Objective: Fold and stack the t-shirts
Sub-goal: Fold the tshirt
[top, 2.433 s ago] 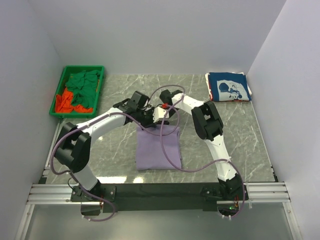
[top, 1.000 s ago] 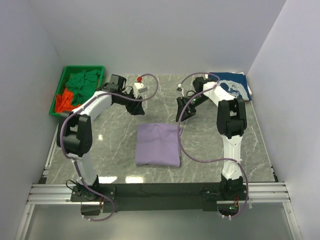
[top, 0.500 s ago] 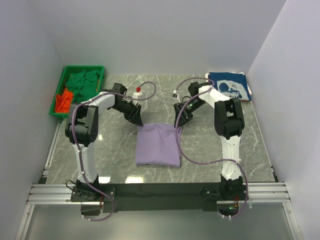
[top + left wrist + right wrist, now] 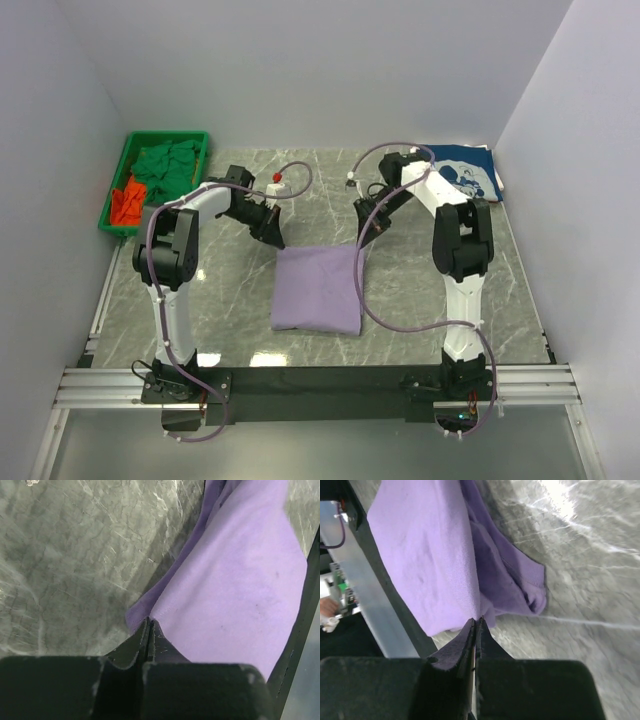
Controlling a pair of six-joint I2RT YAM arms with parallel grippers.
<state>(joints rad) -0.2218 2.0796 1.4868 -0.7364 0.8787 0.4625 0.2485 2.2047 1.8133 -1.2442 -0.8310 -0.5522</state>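
L gripper (image 4: 148, 622) & R gripper (image 4: 475, 622) both clamped tight on lavender tee (image 4: 316, 290) far corners; tee's far edge held up off table (image 4: 410, 270).

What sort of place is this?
Probably a robot test cell: white walls box in a marble-look table, two arms are mounted on a metal rail, and left gripper and right gripper pinch a lavender t-shirt.

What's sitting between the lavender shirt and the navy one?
Top view: only bare table lies between the lavender shirt and the navy shirt, with the right arm reaching over it.
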